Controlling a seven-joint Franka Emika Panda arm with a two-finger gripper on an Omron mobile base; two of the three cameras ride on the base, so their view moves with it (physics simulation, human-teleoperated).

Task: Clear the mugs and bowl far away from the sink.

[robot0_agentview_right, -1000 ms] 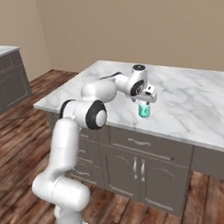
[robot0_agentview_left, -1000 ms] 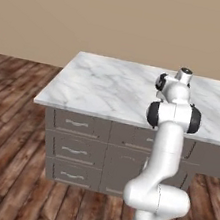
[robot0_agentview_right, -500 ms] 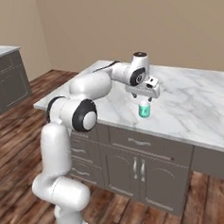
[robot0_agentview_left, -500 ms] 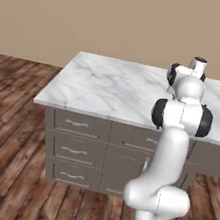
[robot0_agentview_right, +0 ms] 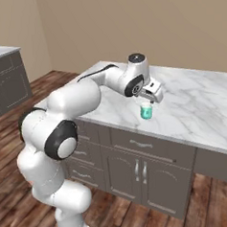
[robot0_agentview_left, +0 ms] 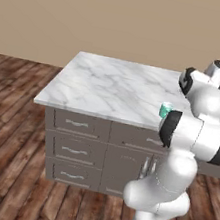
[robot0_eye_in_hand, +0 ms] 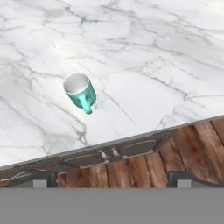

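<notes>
Rising since a second ago, the claw [robot0_agentview_right: 151, 94] is hovering just above the turquoise mug [robot0_agentview_right: 146, 111], now standing free on the tabletop [robot0_agentview_right: 191, 105]; fingers [robot0_eye_in_hand: 183, 179] spread wide.

Even, bright rendered light; the marble counter [robot0_eye_in_hand: 131, 52] shows little glare (faint shadow beside the mug [robot0_eye_in_hand: 80, 92]); edges sharp.
</notes>
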